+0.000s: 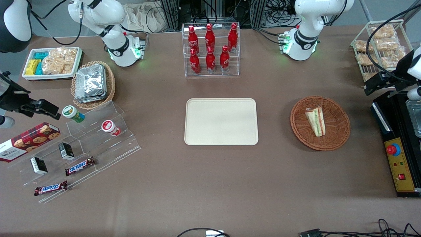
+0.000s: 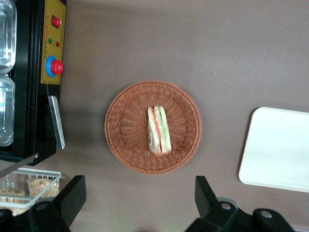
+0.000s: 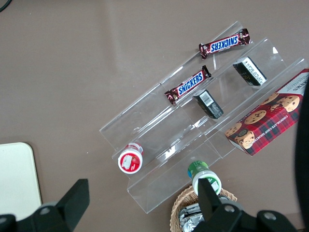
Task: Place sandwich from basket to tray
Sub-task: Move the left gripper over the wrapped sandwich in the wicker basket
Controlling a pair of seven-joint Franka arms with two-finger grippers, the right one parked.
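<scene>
My fingers hang spread wide and empty, high over the desk, above the rim of the reddish-brown wicker basket. The sandwich lies in the basket's middle, its long axis running crosswise to the gap between my fingers. The cream tray sits bare beside the basket, well apart.

On the brown worktop the cream tray lies flat and bare, nearer the front camera than a clear rack of red bottles. Toward the working arm's end sits the round reddish-brown basket, well apart from the tray — the sandwich lies in it, a wedge with green and red layers. The claw hangs near the basket, beside a wire rack of tan snacks.
</scene>
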